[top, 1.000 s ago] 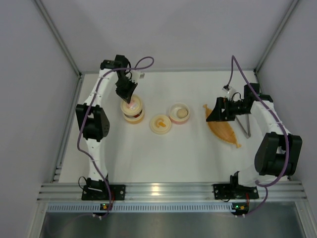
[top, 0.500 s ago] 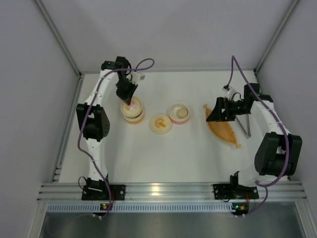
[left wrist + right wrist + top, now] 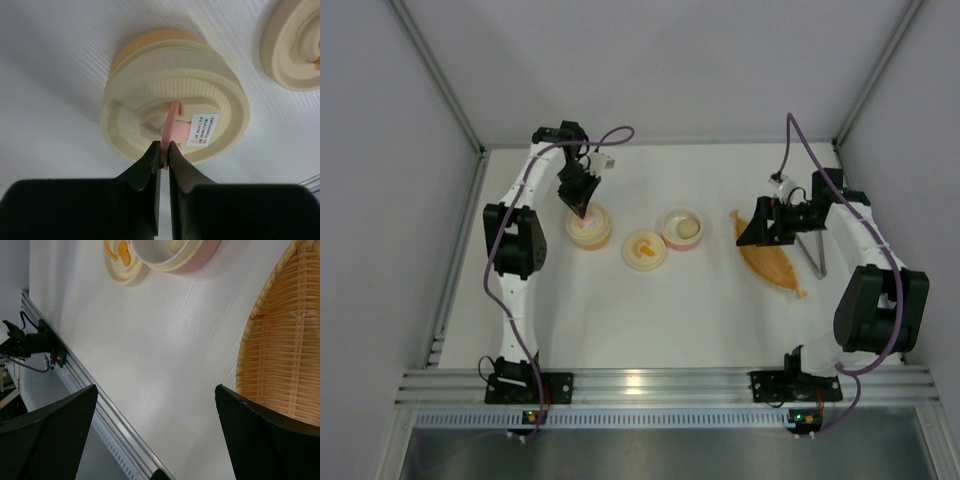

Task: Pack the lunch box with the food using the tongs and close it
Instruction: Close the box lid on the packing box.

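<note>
At the near edge the two arm bases sit bolted to the rail, with the white desk (image 3: pixel 620 320) stretching away behind them

On the right, the wicker tray (image 3: pixel 772 265) lies slanted, its near tip pointing toward the right arm. The tongs (image 3: pixel 820 266) lie flat on the desk just beside the tray's right side, under the right forearm, with nothing gripping them. The right end effector (image 3: pixel 752 235) hangs over the tray's left rim with its fingers (image 3: pixel 50 435) spread wide and nothing between them; in the wrist view bare desk shows in the gap

In the middle, a cream disc (image 3: pixel 645 250) lies flat with an orange bit at its centre; I cannot tell whether that is food or a handle. Just behind it and to its right, touching or nearly so, stands a pink bowl (image 3: pixel 682 228) with the cream-white ball (image 3: pixel 689 229) inside

Further left stands the stack (image 3: pixel 590 230): an orange base (image 3: pixel 135 47) topped by a cream lid (image 3: pixel 200 85) bearing a small white label. The left end effector (image 3: pixel 164 145) reaches down from the far side, its fingers pressed together and pinching the pink tab (image 3: pixel 172 117) that stands up from the lid's centre
</note>
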Available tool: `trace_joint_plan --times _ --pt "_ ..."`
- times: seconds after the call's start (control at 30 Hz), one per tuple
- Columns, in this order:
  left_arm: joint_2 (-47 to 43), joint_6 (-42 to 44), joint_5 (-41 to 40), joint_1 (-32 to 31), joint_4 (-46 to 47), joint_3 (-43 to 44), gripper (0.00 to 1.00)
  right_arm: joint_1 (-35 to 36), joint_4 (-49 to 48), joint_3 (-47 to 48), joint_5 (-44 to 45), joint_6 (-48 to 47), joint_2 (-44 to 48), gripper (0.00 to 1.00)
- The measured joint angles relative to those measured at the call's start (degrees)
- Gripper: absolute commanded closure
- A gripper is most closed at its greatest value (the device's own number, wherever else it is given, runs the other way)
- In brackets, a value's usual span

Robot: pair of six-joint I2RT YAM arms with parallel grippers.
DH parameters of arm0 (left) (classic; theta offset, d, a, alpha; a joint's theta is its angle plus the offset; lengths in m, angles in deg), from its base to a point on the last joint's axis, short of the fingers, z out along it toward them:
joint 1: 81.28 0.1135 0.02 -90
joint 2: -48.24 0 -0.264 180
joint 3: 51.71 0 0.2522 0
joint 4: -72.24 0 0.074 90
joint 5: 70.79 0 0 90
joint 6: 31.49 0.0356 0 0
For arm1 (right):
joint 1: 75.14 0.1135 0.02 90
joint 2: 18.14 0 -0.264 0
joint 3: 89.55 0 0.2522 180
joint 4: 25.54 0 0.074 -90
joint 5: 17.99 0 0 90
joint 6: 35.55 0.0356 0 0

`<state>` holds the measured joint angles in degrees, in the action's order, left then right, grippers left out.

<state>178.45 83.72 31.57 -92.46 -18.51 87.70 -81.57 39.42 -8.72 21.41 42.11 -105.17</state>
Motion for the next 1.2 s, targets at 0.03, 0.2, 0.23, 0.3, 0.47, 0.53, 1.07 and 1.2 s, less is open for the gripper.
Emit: trace_joint_plan --times 0.03,0.2,0.23,0.3,0.47,0.53,1.07,1.2 --pt "0.28 0.0 0.0 0.0 -0.2 0.26 0.97 0.0 0.0 0.0 0.04 0.0 0.0 0.01" --pt "1.22 -0.02 0.33 -0.02 -0.61 1.07 0.92 0.0 -0.02 -0.07 0.22 0.0 0.0 0.01" --pt "1.33 -0.02 0.44 0.0 -0.63 1.14 0.91 0.0 -0.04 -0.11 0.28 -0.02 -0.02 0.01" --pt "1.46 -0.04 0.66 0.0 -0.81 1.42 0.89 0.0 -0.15 -0.31 0.37 0.0 -0.02 0.01" --pt "1.55 -0.42 1.7 -0.02 -0.74 1.66 0.77 0.0 -0.17 -0.33 0.42 -0.02 -0.13 0.01" --pt "1.55 -0.5 2.45 -0.02 -0.63 1.66 0.63 0.0 -0.17 -0.33 0.42 -0.02 -0.13 0.0" --pt "-2.05 -3.74 5.44 -0.11 0.13 -6.49 0.52 0.0 -0.2 -0.33 0.39 -0.02 -0.13 0.01" --pt "-7.48 -6.16 6.4 0.0 2.45 -15.02 0.53 0.0 -0.2 -0.33 0.39 -0.04 -0.13 0.01"
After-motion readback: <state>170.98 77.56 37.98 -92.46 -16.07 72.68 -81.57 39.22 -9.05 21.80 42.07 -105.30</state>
